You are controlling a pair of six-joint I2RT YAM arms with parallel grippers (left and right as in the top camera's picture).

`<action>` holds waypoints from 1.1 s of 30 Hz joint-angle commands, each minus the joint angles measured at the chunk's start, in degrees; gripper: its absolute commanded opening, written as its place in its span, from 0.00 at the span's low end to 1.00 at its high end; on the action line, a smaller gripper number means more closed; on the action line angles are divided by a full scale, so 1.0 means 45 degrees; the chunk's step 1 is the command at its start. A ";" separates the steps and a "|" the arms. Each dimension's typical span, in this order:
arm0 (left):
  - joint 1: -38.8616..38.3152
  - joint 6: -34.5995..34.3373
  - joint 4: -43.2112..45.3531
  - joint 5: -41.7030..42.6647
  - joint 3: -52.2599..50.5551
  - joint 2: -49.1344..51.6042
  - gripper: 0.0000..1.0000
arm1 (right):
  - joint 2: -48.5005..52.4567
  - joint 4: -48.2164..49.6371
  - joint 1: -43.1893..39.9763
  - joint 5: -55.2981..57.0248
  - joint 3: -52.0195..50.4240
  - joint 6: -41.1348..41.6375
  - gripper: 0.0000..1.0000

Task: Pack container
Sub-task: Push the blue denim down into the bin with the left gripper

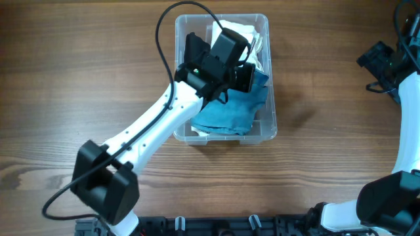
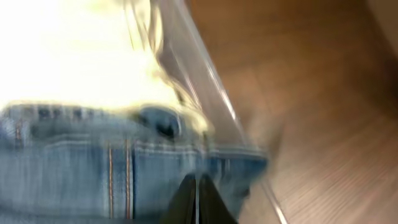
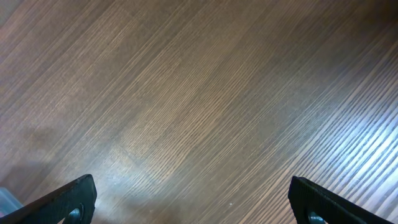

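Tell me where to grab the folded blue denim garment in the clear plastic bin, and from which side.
Grip the blue denim garment at its stitched waistband, coming straight down from above. It lies folded high inside the clear plastic bin, a corner reaching over the rim; the band by the button looks like its thickest fold to pinch.

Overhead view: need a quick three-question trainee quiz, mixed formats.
1. True or false: the container is empty.
2. Which claw is over the container? A) left claw B) right claw C) both
3. Fill in: the denim garment inside the container is ____ in colour.
Key: 1 false; 2 A; 3 blue.
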 commanded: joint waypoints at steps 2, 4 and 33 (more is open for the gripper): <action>0.0005 0.0165 0.0612 -0.0554 0.0068 0.1030 0.04 | 0.0063 0.0039 0.0005 0.0083 -0.0019 0.0170 1.00; 0.0015 0.0165 0.0559 -0.0714 0.0068 0.1729 0.04 | 0.0063 0.0039 0.0005 0.0087 -0.0019 0.0175 1.00; 0.2749 0.1477 -0.0845 -0.1384 0.0068 0.3925 0.04 | 0.0063 0.0039 0.0005 0.0083 -0.0019 0.0175 1.00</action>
